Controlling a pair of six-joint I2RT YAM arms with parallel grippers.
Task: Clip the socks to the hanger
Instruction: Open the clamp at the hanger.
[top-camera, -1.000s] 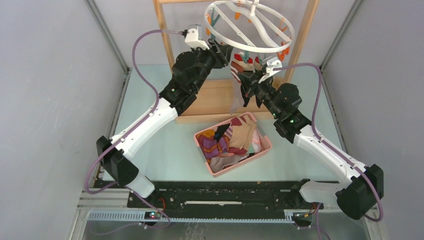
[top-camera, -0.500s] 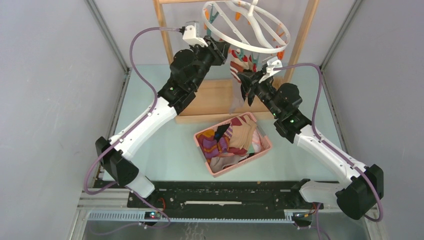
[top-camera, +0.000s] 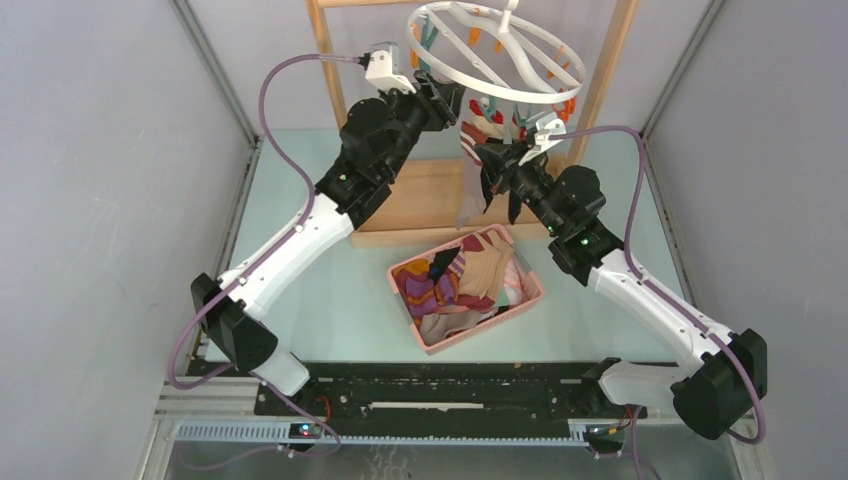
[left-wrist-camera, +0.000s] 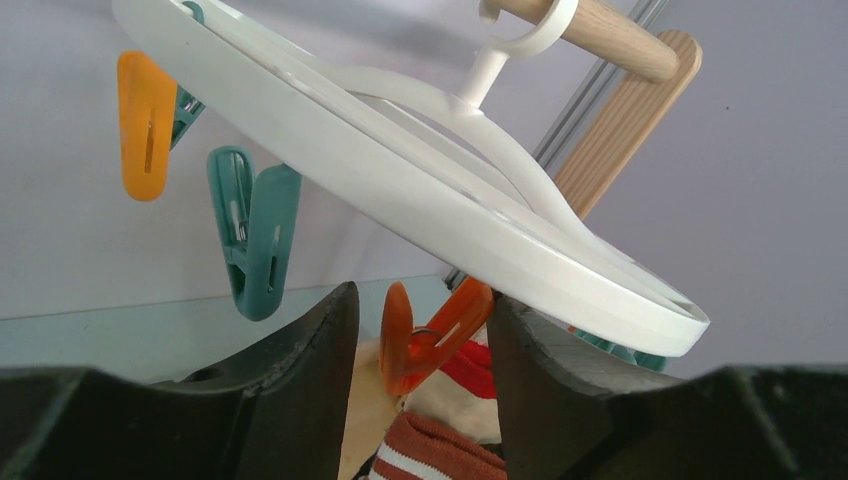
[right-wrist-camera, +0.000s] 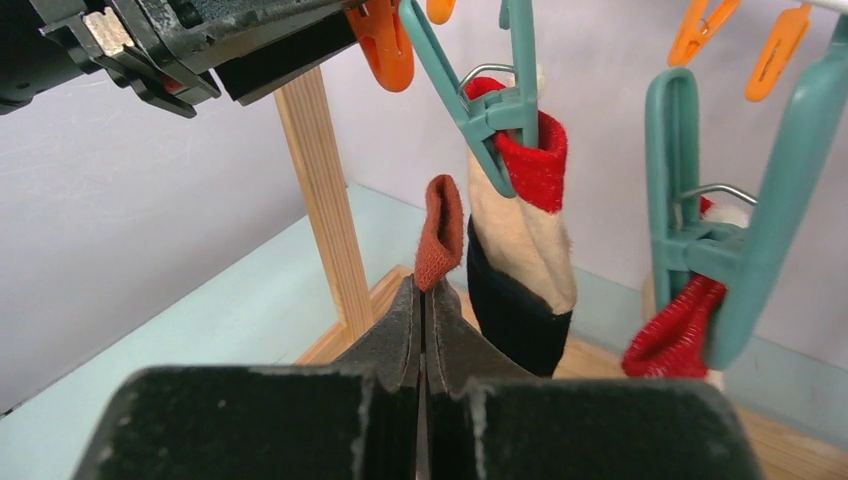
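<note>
the hanger hangs tilted from the rack at the far side of the table, with its ring above both grippers.

the left gripper is up just under the near rim of the ring. it is about half open, with 1 orange clip between its fingers. the clip's right arm touches the right finger, and a thin gap shows beside the left finger. the clip's 2 arms stand spread in a v. the gripper straddles the clip but has no firm hold on it that i can see.

the right gripper is closed tight on the cuff of a maroon sock. the cuff sticks up from the fingertips, just below the orange clip and the left gripper. in the left wrist view, striped maroon and white fabric shows right under the orange clip. whether the clip's jaws touch it i cannot tell.

just right of the held cuff, a navy sock with a cream and red top hangs from a teal clip. further right, a 2nd teal clip pinches a red cuff.

the other socks lie heaped in the pink basket on the table. the basket sits in front of the rack, between the 2 arms and well apart from the hanger.
</note>
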